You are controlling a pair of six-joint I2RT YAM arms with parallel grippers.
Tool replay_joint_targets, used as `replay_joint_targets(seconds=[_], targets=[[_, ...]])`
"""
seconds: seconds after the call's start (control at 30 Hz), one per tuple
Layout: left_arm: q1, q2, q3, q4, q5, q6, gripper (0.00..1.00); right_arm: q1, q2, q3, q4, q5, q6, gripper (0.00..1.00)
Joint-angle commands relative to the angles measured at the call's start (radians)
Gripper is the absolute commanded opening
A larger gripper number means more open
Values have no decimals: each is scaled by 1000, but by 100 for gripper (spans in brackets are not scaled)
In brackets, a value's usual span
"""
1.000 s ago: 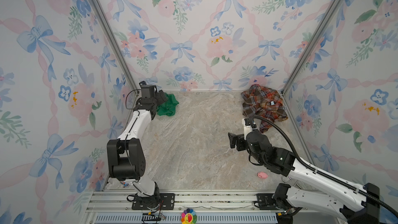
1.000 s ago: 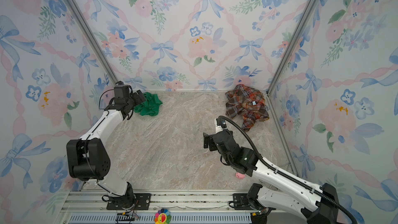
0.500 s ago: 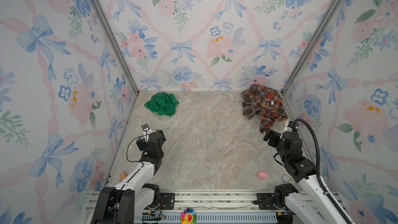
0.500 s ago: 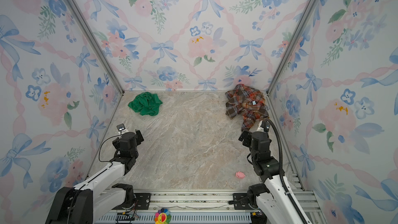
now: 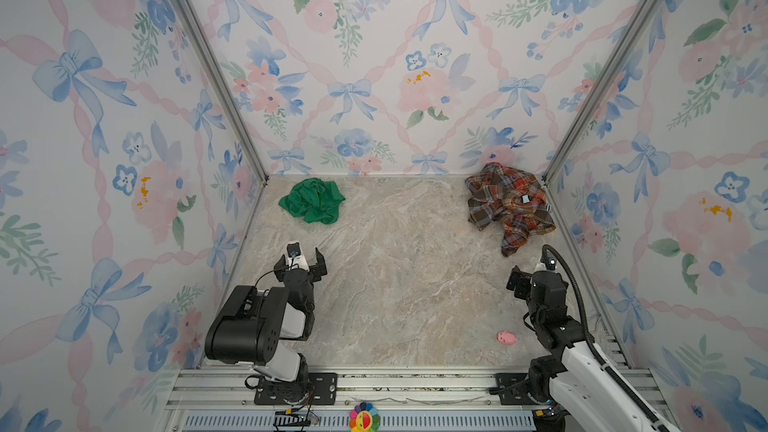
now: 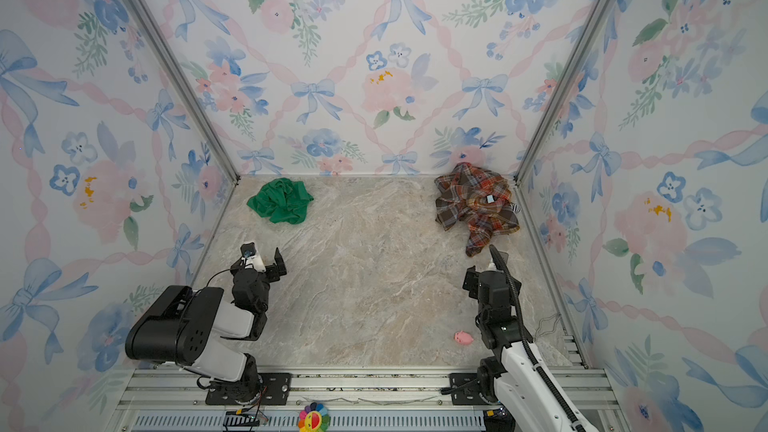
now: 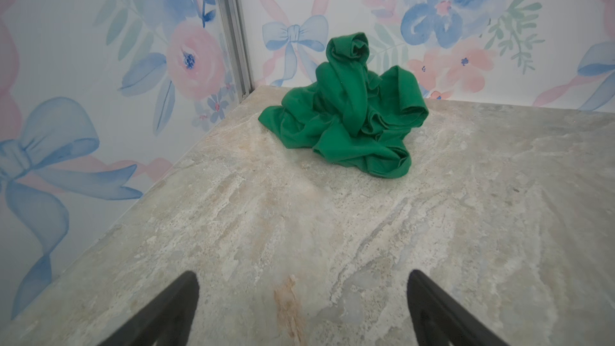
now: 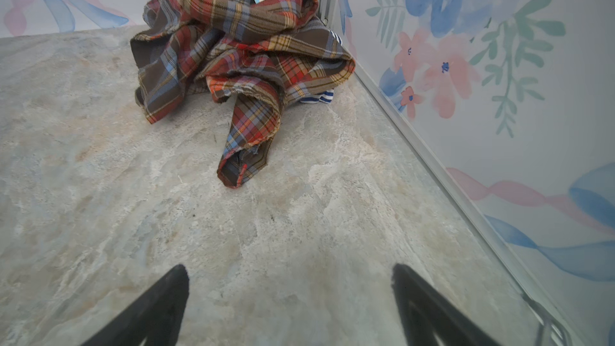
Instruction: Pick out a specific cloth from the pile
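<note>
A: Where is the cloth (image 5: 311, 201)?

B: It lies crumpled on the table (image 5: 395, 276) in the far corner on the left arm's side, just short of the back wall. The pile (image 5: 509, 205) sits in the opposite far corner, well apart, so the cloth looks already separated.

A: How would it handle?

B: I'd judge it light, soft and limp. It should sag and drape rather than slip or break. In the left wrist view its top is twisted into an upright roll. Pinching that roll, or a thick fold just beside it, should lift the whole garment without scraping the table.

A: And the claws?

B: The left gripper (image 5: 301, 261) gapes wide with nothing in it and faces the cloth from well back. The right gripper (image 5: 530, 274) is equally wide and empty. It faces the pile, near the dangling plaid sleeve but not touching it.

A: What has changed?

B: 1 second ago the left gripper was right at the cloth in that corner, and the right arm stretched toward mid-table. Since then both arms have pulled back, and they now sit folded near the front rail. The cloth stays in its corner, now clear of the gripper. The pile and the pink toy (image 5: 506, 337) have not moved.
</note>
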Motion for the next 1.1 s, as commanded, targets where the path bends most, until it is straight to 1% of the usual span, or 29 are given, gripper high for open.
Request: replay_joint_targets(seconds=[0.0,0.07,0.13,0.17,0.27,0.37,0.5,0.57,0.67,0.7,0.73,0.77,0.8,0.87,0.97,1.07], targets=[[9,-35,-1,118,36,6,98,-2,-39,-29,96,31,-36,97],[10,13,53,101,38,27,98,-4,-48,-60,182,47,-60,97],[-7,-21,112,-80,39,27,98,-10,-24,-89,290,49,-80,97],[-15,-15,137,-110,40,41,98,-16,5,-94,339,48,-85,97],[-17,-9,128,-87,38,47,98,-37,131,-88,475,21,-103,97],[-17,0,136,-87,33,47,98,-41,300,-59,630,-24,-138,97],[-16,-3,134,-87,35,46,98,-41,549,-45,953,-100,-184,97],[-15,-2,134,-86,35,47,98,-38,658,-31,1069,-147,-217,97],[-16,-3,134,-87,35,47,98,-36,866,-9,1247,-171,-244,97],[-15,-2,136,-87,36,47,98,-31,952,-8,1361,-170,-262,97],[-16,-3,135,-87,37,46,98,-4,965,-13,1380,-117,-280,97],[-15,-2,134,-87,37,47,98,5,925,-5,1296,-111,-281,97],[-15,-2,136,-87,37,47,98,3,898,19,1214,-122,-276,97],[-16,-2,136,-87,37,46,98,-26,896,70,1117,-150,-252,97],[-14,0,136,-87,42,46,98,-48,888,133,989,-129,-214,97],[-14,-5,133,-87,40,45,98,-40,893,115,1037,-114,-222,97]])
